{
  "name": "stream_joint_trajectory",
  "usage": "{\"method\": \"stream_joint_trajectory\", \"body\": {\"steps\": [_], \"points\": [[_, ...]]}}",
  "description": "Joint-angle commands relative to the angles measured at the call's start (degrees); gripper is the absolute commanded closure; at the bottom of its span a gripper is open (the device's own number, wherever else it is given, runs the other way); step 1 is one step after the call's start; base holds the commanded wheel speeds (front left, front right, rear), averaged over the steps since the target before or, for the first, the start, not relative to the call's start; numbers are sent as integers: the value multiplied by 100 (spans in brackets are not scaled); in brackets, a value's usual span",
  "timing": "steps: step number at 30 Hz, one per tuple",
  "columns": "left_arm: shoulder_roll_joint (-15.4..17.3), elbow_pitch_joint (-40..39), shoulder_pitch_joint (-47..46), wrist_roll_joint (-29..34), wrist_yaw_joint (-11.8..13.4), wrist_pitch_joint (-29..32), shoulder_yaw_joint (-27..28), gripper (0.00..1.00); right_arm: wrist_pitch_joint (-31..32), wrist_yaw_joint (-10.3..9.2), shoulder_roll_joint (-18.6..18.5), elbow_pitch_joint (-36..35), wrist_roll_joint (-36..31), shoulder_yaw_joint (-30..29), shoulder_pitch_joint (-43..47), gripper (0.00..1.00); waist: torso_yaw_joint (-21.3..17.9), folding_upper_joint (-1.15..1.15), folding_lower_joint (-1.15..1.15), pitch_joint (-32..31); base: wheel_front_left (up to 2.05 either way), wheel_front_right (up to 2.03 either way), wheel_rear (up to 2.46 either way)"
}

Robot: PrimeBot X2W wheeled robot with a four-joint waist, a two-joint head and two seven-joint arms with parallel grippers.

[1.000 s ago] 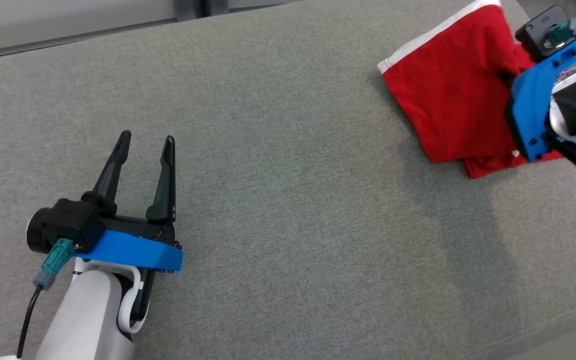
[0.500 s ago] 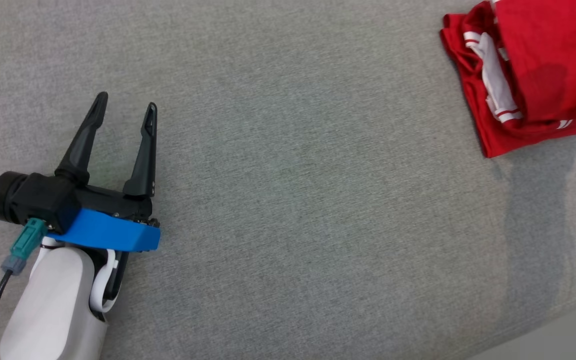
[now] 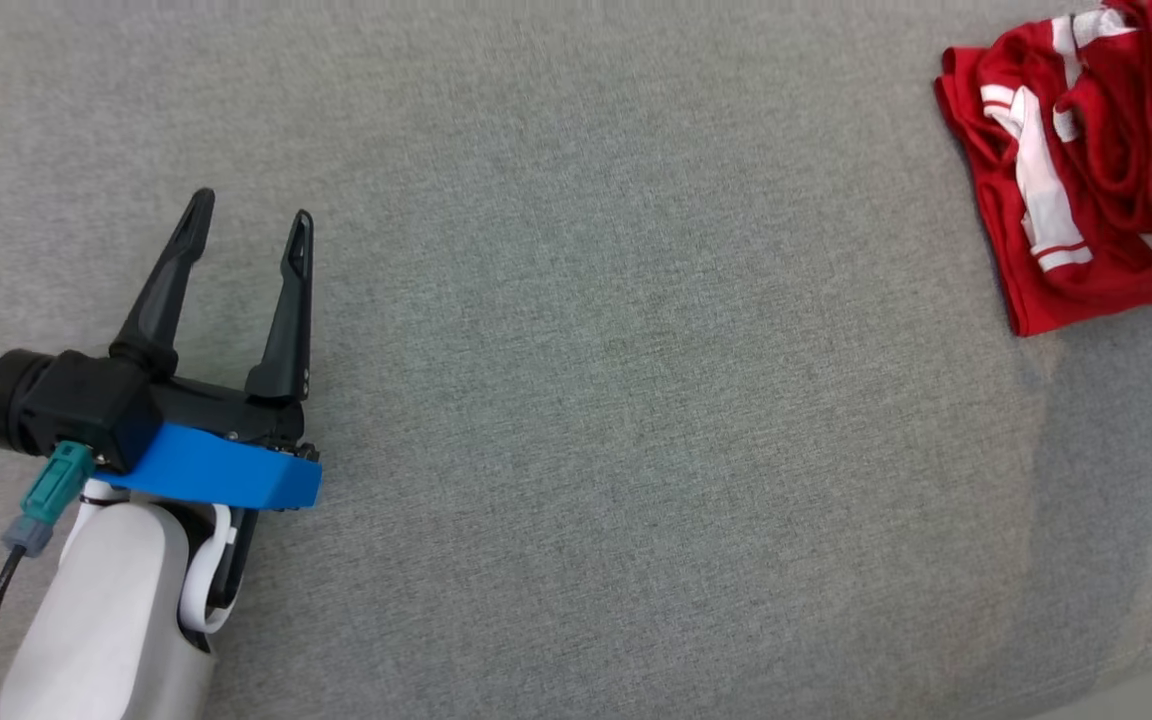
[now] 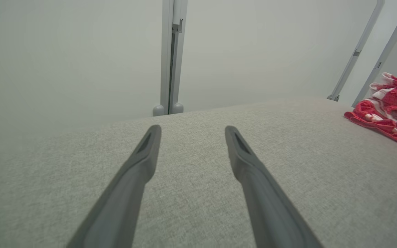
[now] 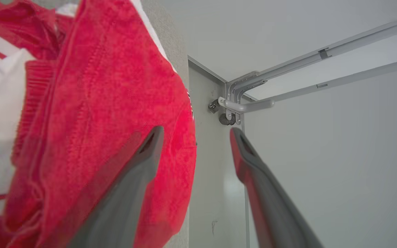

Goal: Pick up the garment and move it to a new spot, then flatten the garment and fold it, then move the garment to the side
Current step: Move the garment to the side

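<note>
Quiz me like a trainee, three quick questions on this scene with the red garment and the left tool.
1. True or false: the crumpled red-and-white knit garment is gripped by the dark, two-fingered left tool.
2. The left tool is: A open and empty; B shut on cloth; C shut and empty.
3. In the head view, which corner of the grey fabric surface holds the garment?
Key: 1 false; 2 A; 3 upper right.
</note>
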Motion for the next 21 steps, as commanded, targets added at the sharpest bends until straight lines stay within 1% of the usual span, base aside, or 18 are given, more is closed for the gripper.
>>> {"method": "stream_joint_trajectory", "body": {"steps": [1, 4, 8, 13, 17, 21], "points": [[-16, 21, 18, -29, 36, -37, -7, 0, -119, -8, 65, 21, -97, -118, 93, 0, -4, 0, 0, -93, 0, 0, 0], [-115, 128, 115, -104, 62, -90, -12, 0, -453, -8, 294, 61, -191, -446, 258, 0, 64, 0, 0, -353, 0, 0, 0], [-244, 352, 294, -193, 80, -164, 9, 0, -1042, -7, 759, -4, -50, -815, 558, 0, 165, 0, 0, -828, 0, 0, 0], [-385, 588, 668, -343, 124, -218, 128, 0, -1547, -6, 1192, -249, 218, -806, 1104, 0, 339, 0, 0, -1403, 0, 0, 0], [-468, 672, 949, -408, 121, -243, 178, 0, -1701, -5, 1336, -637, 579, -748, 1657, 0, 555, 0, 0, -1796, 0, 0, 0], [-516, 716, 1183, -447, 97, -248, 254, 0, -1694, -5, 1310, -1211, 919, -690, 2298, 0, 834, 0, 0, -2123, 0, 0, 0]]}}
